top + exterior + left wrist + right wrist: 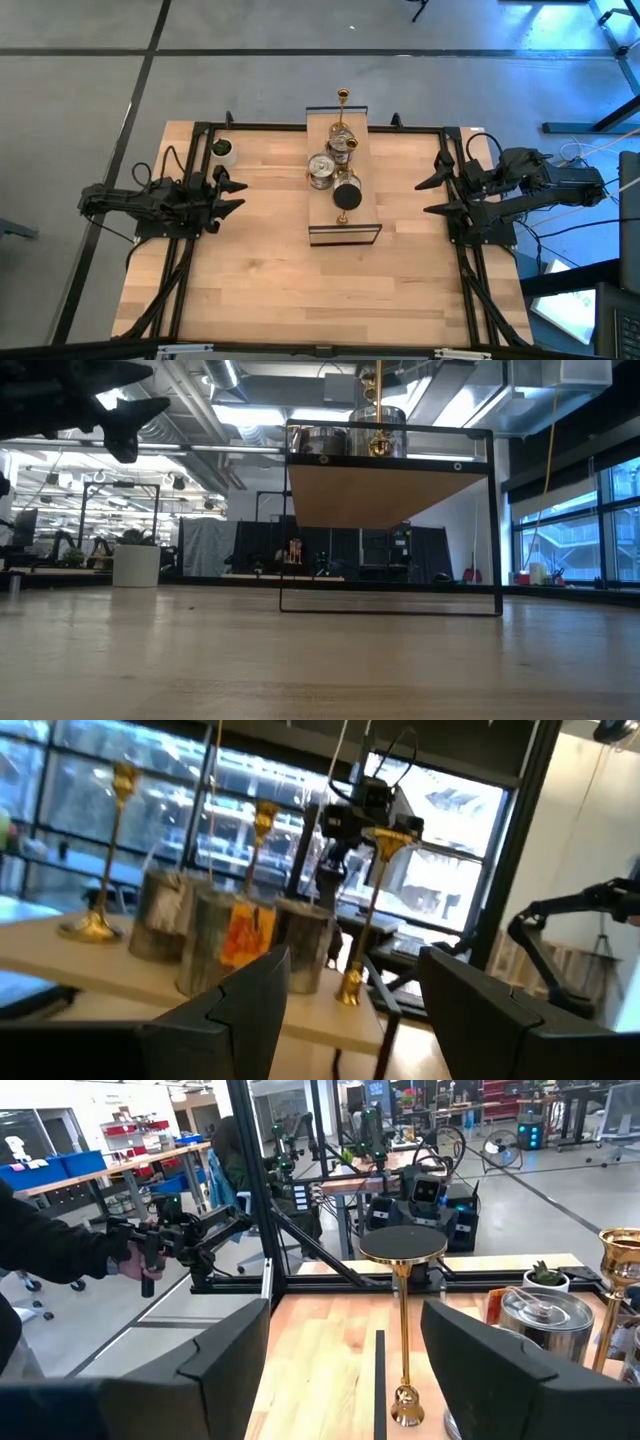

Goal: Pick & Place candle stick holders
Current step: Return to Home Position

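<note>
High view: candle stick holders upright on shelf, stems vertical; left end effector, right end effector apart.

Shelf stands mid-table. Candle stick holders are spread along the shelf, silver cans close together, a gold holder at its far end. White cup is well left of the shelf. Left gripper sits left of the shelf and right gripper right of it, both well apart from it, fingers spread.
</note>
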